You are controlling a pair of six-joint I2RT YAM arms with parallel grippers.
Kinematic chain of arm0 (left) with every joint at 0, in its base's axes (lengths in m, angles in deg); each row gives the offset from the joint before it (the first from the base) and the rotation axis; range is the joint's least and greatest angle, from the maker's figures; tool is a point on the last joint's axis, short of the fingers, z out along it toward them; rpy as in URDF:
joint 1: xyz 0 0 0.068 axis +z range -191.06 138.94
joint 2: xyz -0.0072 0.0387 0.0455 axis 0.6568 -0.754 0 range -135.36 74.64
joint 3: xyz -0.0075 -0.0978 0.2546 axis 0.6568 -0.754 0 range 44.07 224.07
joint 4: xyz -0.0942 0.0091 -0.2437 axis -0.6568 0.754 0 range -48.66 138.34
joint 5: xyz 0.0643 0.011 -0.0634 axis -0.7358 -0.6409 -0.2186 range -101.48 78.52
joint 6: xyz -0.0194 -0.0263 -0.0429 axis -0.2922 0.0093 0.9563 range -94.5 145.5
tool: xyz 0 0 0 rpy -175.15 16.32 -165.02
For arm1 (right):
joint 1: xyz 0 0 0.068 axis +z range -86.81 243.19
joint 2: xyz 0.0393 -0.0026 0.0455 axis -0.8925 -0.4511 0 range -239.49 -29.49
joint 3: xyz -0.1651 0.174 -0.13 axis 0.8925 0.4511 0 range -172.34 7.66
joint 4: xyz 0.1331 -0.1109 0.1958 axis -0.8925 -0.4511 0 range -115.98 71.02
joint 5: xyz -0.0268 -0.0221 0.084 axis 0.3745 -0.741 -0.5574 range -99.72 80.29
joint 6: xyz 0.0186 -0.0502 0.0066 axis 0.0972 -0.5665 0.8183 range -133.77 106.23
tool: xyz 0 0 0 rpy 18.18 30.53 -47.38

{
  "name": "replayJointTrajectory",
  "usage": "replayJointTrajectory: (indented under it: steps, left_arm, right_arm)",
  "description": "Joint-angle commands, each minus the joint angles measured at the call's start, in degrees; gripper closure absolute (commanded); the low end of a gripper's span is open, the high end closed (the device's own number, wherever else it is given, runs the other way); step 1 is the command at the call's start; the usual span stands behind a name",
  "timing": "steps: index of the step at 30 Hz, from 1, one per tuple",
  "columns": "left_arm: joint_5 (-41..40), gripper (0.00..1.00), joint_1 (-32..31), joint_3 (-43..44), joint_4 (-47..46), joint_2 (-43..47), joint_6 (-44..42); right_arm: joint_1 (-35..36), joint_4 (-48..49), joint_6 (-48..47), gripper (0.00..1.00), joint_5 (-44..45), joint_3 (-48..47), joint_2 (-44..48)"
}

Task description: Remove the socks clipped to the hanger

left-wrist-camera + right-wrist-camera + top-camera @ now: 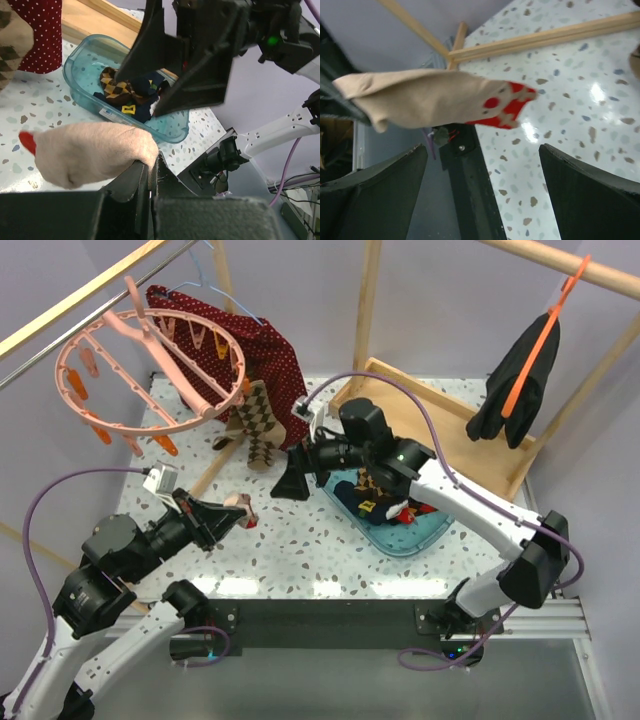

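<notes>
The left pincer [228, 514] was clamped on the cuff of a beige sock [90, 150] with a red toe, held above the bench [300, 550]. Its tips were buried in the cloth. The right pincer [288, 480] stood wide just beside it, gripping nothing, and its arm covered much of the blue tub [80, 50] of socks [120, 90]. An argyle sock [256, 422] hung below the pink hanger [63, 370]; I couldn't make out its clip.

The hanger [150, 365] hangs at the far left, socks [255, 420] under its right rim. Right of centre on the bench [300, 550] lies a tub [400, 545] holding more socks [375, 502]. Just left of it the right pincer [290, 480] faces the left pincer [232, 515], nearer and further left, gripping a sock [240, 508].
</notes>
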Motion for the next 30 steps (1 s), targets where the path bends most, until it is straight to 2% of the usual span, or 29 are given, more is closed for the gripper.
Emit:
replayJointTrajectory:
  steps: [1, 5, 10, 12, 15, 18, 21, 22, 23, 24, 26, 29, 30]
  left_arm:
    - [1.8, 1.00, 0.1, 0.0, -3.2, -1.3, 0.6]
    - [1.9, 1.00, 0.1, -0.1, -3.6, -1.3, 1.1]
    - [2.3, 1.00, 0.1, 0.0, -4.1, -0.6, 1.8]
    - [2.3, 1.00, 0.0, 0.1, -3.9, -0.6, 1.8]
    - [2.4, 1.00, 0.1, 0.2, -3.9, -0.8, 1.4]
    - [2.6, 1.00, 0.1, 0.1, -4.1, -0.7, 1.4]
    - [2.1, 1.00, 0.1, 0.2, -3.8, 0.1, 1.6]
    - [1.9, 1.00, 0.1, 0.2, -3.8, 0.2, 1.6]
    - [1.8, 1.00, 0.1, 0.3, -3.6, 0.4, 1.5]
    - [1.4, 1.00, 0.1, 0.4, -3.2, 0.7, 1.6]
    - [1.1, 1.00, 0.1, 0.5, -2.8, 0.8, 1.3]
    - [0.5, 0.70, 0.1, 0.5, -2.0, 0.7, 0.8]
    - [0.4, 0.55, 0.1, 0.4, -1.8, 0.7, 0.6]
  right_arm:
    - [4.5, 10.4, -0.7, 0.02, -7.2, 5.5, 3.7]
    - [9.6, 20.0, 1.5, 0.02, -4.8, 8.7, 2.5]
    - [13.3, 21.2, -2.6, 0.04, 5.5, 8.0, 0.0]
    - [14.6, 23.6, -2.4, 0.05, 5.0, 8.3, -0.6]
    - [16.5, 25.8, -1.6, 0.13, 7.1, 8.8, -1.3]
    - [16.9, 28.4, 0.0, 0.31, 10.8, 10.0, -1.6]
    - [16.9, 30.5, 1.2, 0.62, 13.6, 11.9, -1.3]
    - [16.9, 30.0, 1.2, 0.84, 14.4, 12.0, -1.3]
    - [17.0, 28.5, 0.8, 0.95, 16.5, 11.9, -1.6]
    - [17.0, 27.6, 0.7, 1.00, 17.5, 11.8, -1.5]
    - [16.9, 25.2, 0.6, 1.00, 21.2, 12.2, -1.1]
    - [16.7, 22.2, 0.8, 1.00, 24.6, 13.3, 0.9]
    - [16.2, 20.8, 0.7, 1.00, 28.0, 13.4, 2.1]
